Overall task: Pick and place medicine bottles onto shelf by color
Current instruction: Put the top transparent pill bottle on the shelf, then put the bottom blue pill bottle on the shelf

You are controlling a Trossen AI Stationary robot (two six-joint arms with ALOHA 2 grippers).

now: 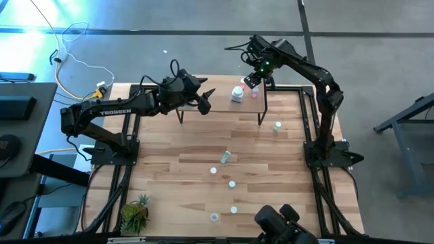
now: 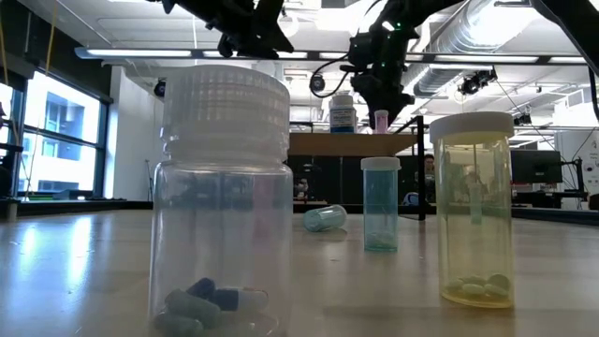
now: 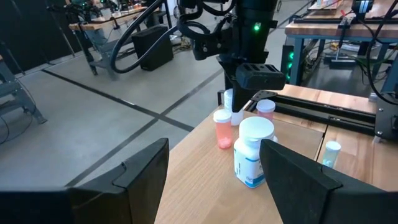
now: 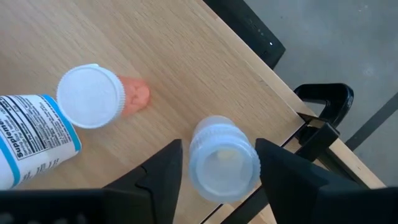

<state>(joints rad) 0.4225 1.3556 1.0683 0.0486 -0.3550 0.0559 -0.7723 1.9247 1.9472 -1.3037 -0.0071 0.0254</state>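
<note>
The shelf (image 1: 224, 107) stands at the table's far edge and carries a white bottle with a blue label (image 1: 237, 93), a pink vial with a white cap (image 4: 93, 96) and a small pale-capped vial (image 4: 224, 158), all upright. My right gripper (image 4: 219, 144) is open and points down over the shelf's far right corner, a finger on either side of the pale-capped vial. My left gripper (image 1: 207, 100) is open and empty, level at the shelf's left end, facing the bottles (image 3: 252, 152). Several more vials (image 1: 232, 184) stand or lie on the tabletop.
A greenish vial (image 1: 277, 127) stands right of the shelf, and one vial (image 1: 225, 157) lies on its side mid-table. A potted plant (image 1: 135, 213) sits at the near left corner. In the low view, a clear bottle of blue capsules (image 2: 220, 197) and a yellow vial (image 2: 473, 211) stand close to the camera.
</note>
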